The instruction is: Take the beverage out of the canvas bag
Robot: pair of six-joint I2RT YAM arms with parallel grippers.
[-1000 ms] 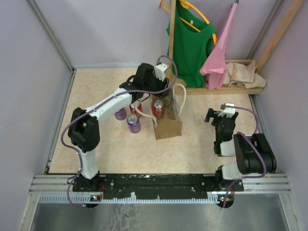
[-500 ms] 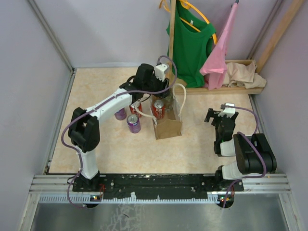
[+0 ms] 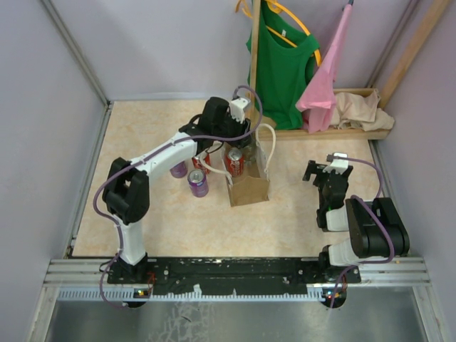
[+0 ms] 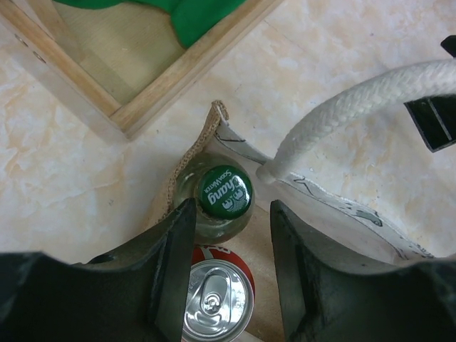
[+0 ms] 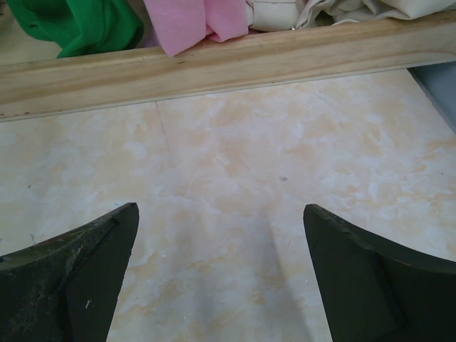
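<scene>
The tan canvas bag [image 3: 249, 187] stands upright mid-table with cream rope handles [image 3: 266, 144]. Inside it are a red can [image 3: 234, 162] and a glass bottle with a green cap [image 4: 224, 192]; the can's silver top [image 4: 217, 296] shows just below the bottle. My left gripper [image 3: 238, 141] hangs over the bag's mouth, open, and in the left wrist view [image 4: 229, 214] its fingers stand either side of the bottle cap without gripping. A rope handle [image 4: 342, 107] crosses to the right. My right gripper [image 3: 321, 171] is open and empty over bare floor [image 5: 221, 214], right of the bag.
Two purple cans [image 3: 197, 183] [image 3: 177, 169] and a red can [image 3: 200, 161] stand left of the bag, under my left arm. A wooden rack [image 3: 335, 132] at the back holds a green shirt [image 3: 281, 64], a pink cloth [image 3: 324, 85] and a beige cloth heap [image 3: 360, 108].
My left gripper has sunk slightly toward the bag's mouth. The right arm, bag and cans have not moved.
</scene>
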